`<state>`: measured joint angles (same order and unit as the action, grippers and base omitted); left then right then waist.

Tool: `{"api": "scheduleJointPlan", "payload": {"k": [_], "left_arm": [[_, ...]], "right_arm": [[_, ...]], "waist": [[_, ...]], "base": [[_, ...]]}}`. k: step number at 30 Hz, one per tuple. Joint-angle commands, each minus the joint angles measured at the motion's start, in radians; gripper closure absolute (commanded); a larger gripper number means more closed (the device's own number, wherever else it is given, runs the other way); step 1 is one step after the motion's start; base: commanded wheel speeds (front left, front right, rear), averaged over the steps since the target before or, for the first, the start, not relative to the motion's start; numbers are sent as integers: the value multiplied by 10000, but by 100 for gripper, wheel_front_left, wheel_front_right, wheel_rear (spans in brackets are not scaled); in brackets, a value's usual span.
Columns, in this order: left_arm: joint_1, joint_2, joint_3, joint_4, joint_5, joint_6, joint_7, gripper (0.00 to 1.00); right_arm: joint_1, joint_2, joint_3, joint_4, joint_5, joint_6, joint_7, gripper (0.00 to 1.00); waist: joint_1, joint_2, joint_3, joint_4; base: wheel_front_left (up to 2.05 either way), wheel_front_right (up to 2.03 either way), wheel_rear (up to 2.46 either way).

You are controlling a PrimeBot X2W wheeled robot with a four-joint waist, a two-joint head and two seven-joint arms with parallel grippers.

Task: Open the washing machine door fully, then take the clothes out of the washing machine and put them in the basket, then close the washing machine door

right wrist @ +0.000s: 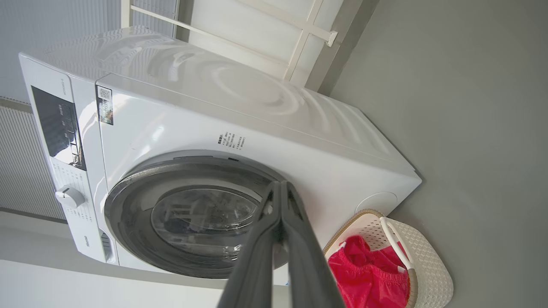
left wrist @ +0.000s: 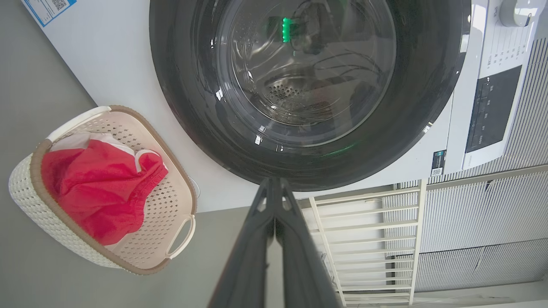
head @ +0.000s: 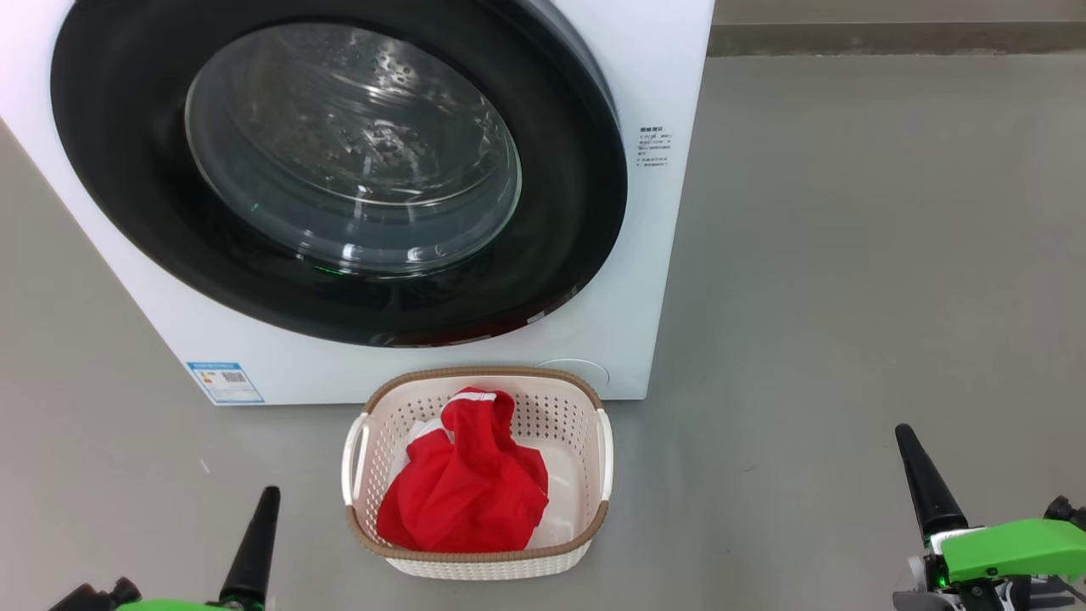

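Washing machine door (head: 339, 161): appears shut, far centre. Clothes (head: 467, 484): in basket (head: 492, 564), near side. Left gripper (head: 270, 501), right gripper (head: 908, 441): fingers together, empty. Step: closing apparently complete; next move, likely none.

A smooth grey floor (head: 848, 255) is shown, evenly lit and faintly marked. At its far edge a darker skirting band (head: 891, 38) is seen below a paler wall (head: 891, 10). In the left wrist view, a white slatted rack (left wrist: 368, 239) is set against a ribbed pale-grey panel (left wrist: 483, 209).
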<state>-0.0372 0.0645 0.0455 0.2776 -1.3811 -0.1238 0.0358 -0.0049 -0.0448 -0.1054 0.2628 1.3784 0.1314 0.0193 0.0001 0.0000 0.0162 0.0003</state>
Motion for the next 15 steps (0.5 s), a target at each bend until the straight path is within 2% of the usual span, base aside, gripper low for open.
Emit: {"api": "scheduleJointPlan", "payload": {"k": [1,15], "left_arm": [[-470,79,351,-287,-270,-57,116,100],[-623,-40,537,-315,-1613,-65,523,100]], "right_arm": [[-509,-198,163,-241,302,-6,98,100],[-836,-220,161,-210,1749,-7,522,100]], "waist": [[-1,0,-8,0],[-1,0,-89,-2]], "base": [[0,0,0],[0,0,0]]}}
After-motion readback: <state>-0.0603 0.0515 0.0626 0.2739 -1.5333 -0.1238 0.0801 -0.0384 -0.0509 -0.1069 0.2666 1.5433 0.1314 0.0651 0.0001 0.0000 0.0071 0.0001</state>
